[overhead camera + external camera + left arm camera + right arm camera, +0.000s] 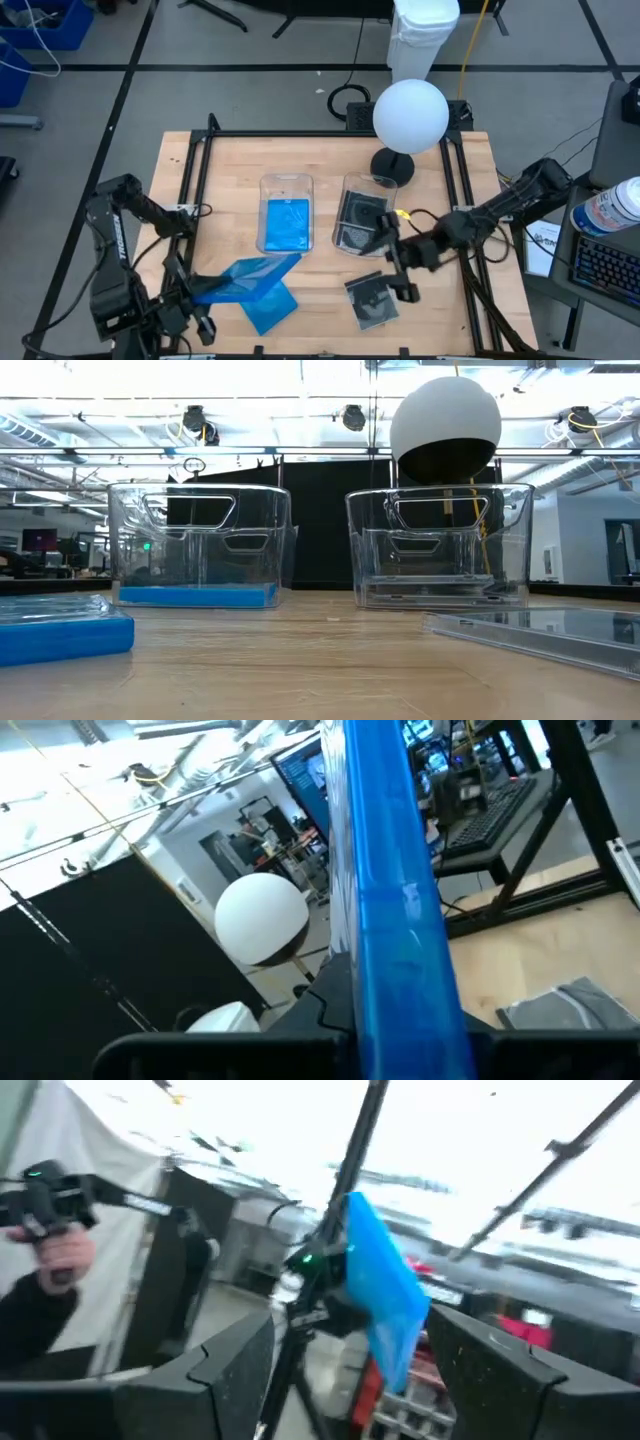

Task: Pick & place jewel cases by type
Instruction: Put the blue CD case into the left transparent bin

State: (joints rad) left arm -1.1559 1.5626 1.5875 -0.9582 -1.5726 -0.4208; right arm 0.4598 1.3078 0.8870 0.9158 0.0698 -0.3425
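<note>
Fingers of the left end effector (200, 297) are shut tight on a blue jewel case (245, 277), carried clear of the tabletop (330, 165) and tilted up toward the bins; the left wrist view shows this case edge-on, a thin glossy blue slab running up between the dark fingers. The step in hand looks like the carry of a blue case to its bin. The next move, as a guess, calls for swinging it over the left bin (287, 183), levelling or angling it to pass the rim, and letting go so it settles flat on the blue case already inside (287, 224).

A second blue case (268, 308) lies flat on the wood just under and beside the lifted one.

The right end effector (398, 265) stands partly open and holds nothing, hovering between the right bin (362, 184) and a clear grey jewel case (371, 300) lying flat near the front edge, its round disc showing through. The right bin holds at least one dark case (357, 222).

Both bins are clear, rigid, rectangular plastic with moulded handle cut-outs, walls glossy and see-through in the low view. The cases are thin, flat, hard-edged squares, likely slick to grip. The tabletop is pale wood with visible grain, framed by black rails. A white matte sphere (410, 115) on a black stand sits behind the right bin.
</note>
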